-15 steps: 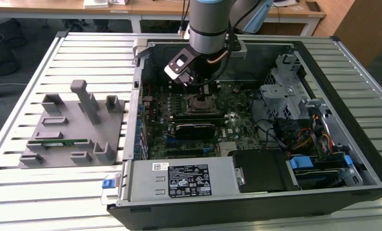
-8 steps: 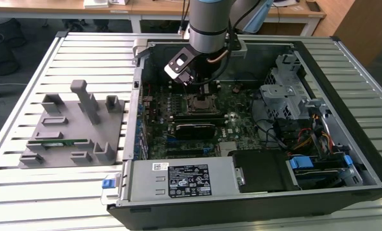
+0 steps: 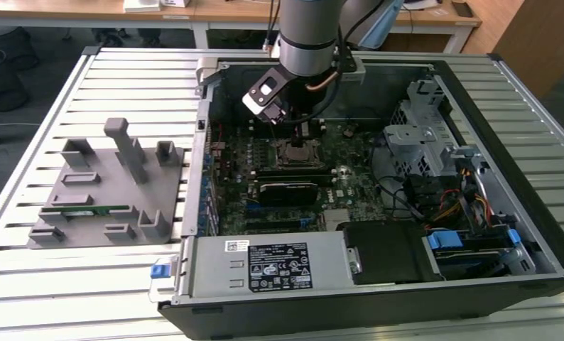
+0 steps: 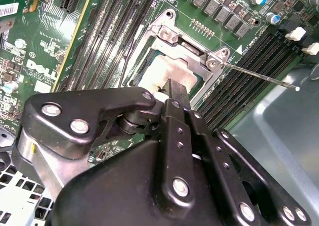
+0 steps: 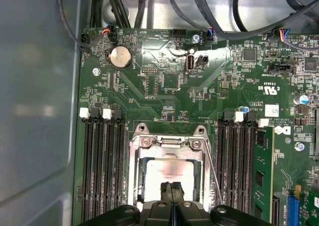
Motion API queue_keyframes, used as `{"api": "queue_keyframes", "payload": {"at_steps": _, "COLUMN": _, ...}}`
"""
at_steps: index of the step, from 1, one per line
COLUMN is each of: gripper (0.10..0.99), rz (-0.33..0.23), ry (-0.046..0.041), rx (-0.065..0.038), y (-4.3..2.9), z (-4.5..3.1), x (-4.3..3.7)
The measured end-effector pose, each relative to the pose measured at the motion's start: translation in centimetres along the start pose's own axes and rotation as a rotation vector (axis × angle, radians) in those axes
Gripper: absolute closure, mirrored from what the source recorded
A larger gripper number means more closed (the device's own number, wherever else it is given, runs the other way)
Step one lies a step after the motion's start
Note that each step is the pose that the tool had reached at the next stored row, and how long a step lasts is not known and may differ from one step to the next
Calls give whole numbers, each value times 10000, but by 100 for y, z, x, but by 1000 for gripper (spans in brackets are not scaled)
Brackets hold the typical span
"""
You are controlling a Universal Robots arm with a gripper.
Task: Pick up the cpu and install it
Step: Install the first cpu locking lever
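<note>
Exterior view, left to right: you see a grey parts tray (image 3: 102, 192) on the slatted table (image 3: 35, 277) at the exterior view's left, then the open computer case (image 3: 377, 284) with the arm (image 3: 306, 32) reaching down into it, and drive bays and cables at the exterior view's right.

Gripper: your gripper (image 3: 306, 135) hangs straight above the processor socket (image 3: 299, 153); in both wrist views its fingertips (image 5: 171, 191) press together with no gap, pinched on nothing, just over or touching the chip's top.

Cpu: the cpu (image 5: 169, 173) lies flat inside the socket frame (image 5: 149, 142), its pale metal top showing between the frame's sides; in the second wrist view the cpu (image 4: 164, 76) sits square in the opening.

Socket lever: the thin wire lever (image 4: 259, 76) stands out free to one side of the socket, so the frame looks unlatched.

Memory: one green stick (image 5: 261, 176) stands in a slot beside the socket; the other slots (image 5: 102, 171) are bare.

Progress: you can judge the pick and the placing as done, since the chip rests in its seat and not in the fingers. Locking the frame down appears left to do.
</note>
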State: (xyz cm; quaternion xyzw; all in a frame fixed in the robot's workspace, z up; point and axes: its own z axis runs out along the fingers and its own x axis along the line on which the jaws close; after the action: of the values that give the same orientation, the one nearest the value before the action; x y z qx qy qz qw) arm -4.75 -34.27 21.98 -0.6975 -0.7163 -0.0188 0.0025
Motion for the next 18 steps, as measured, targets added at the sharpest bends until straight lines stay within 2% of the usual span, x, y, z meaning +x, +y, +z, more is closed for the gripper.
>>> {"api": "queue_keyframes", "payload": {"at_steps": 11, "gripper": 980, "rz": 0, "ry": -1, "rx": 1, "y": 1, "z": -36, "x": 1}}
{"api": "queue_keyframes", "payload": {"at_steps": 18, "gripper": 980, "rz": 0, "ry": 1, "rx": 1, "y": 2, "z": -107, "x": 3}}
